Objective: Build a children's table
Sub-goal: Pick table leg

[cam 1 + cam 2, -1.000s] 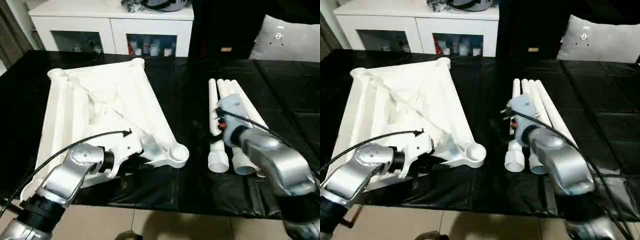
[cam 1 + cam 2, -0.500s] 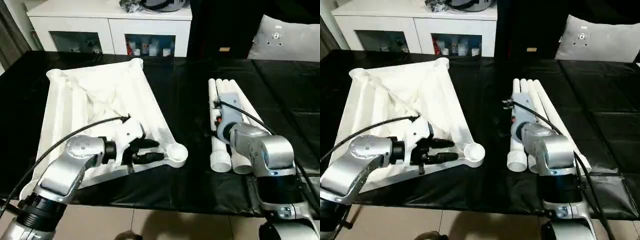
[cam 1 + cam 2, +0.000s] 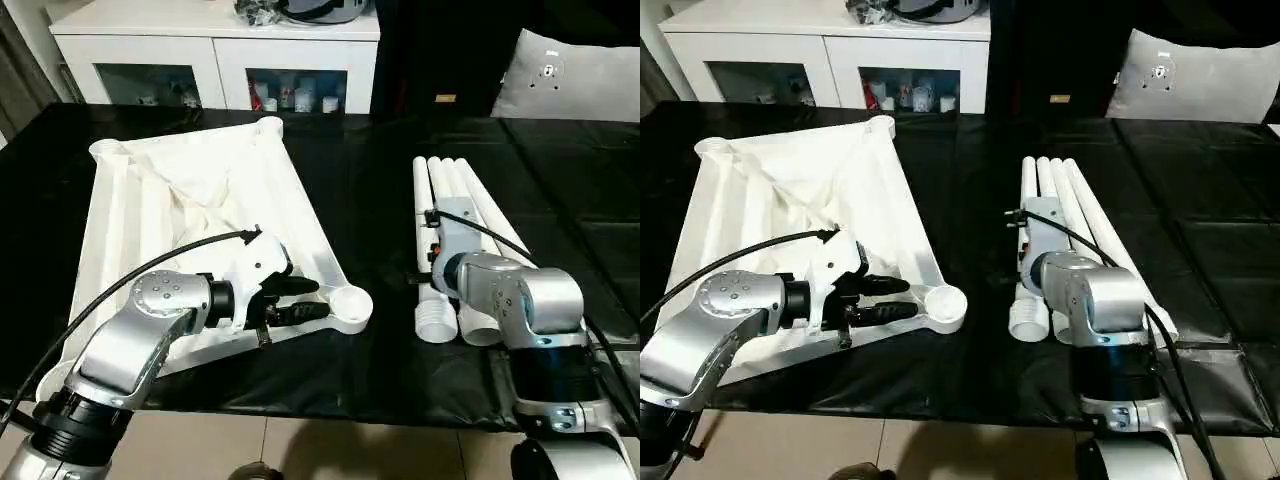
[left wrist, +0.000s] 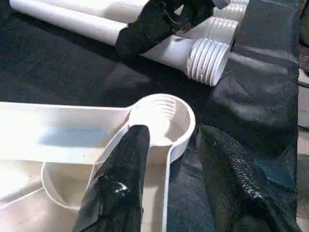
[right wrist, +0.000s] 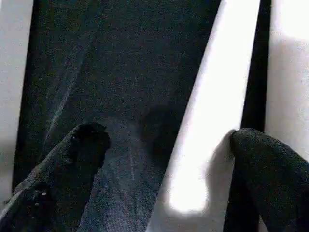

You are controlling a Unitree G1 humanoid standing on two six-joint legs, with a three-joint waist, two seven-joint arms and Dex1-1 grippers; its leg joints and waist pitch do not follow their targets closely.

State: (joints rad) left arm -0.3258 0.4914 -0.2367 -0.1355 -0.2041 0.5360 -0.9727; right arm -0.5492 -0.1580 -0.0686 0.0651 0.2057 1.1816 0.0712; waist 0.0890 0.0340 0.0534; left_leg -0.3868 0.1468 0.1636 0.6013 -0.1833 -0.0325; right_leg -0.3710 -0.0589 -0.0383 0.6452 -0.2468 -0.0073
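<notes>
Black left fingers [image 4: 120, 183] are held apart astride the rim by a corner socket [image 3: 352, 303]. The right fingers [image 5: 72, 154] are spread wide over one leg [image 5: 212, 121]. The plastic is judged light, stiff and slippery, so a mid-tube grasp is advised. One white panel [image 3: 180, 200] is counted at frame left and four legs [image 3: 470, 190] at right centre, on the black tabletop [image 3: 370, 200].

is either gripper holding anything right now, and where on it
Nothing is held. The left gripper is open astride the white plastic tabletop's near round corner socket; the right gripper is open over the white tube legs.
</notes>
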